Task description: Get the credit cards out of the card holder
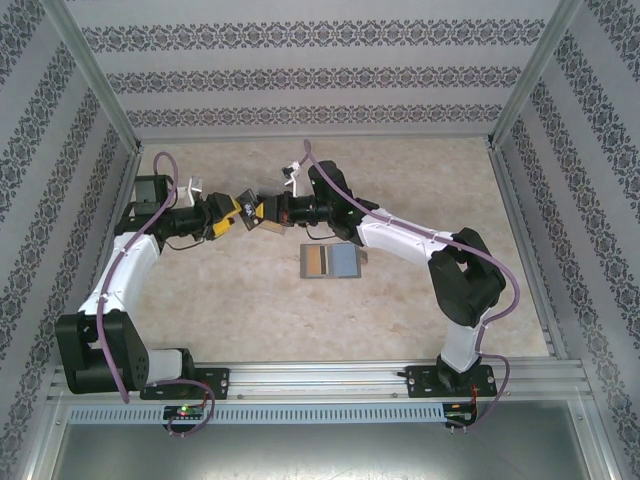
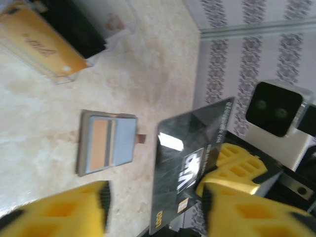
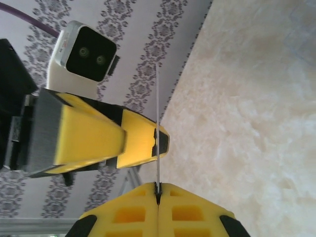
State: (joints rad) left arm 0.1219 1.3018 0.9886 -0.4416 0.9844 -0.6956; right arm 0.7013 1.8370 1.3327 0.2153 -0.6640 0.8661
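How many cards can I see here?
4: a dark card pinched in the right claw, a tan card and a blue card side by side in the card holder, a gold card in the clear box. More may be hidden.

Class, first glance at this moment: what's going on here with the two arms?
The right end effector is shut on a dark credit card, held in the air. The left end effector is close by, jaws open. The card holder lies open on the table, with a tan card and a blue card showing in it.
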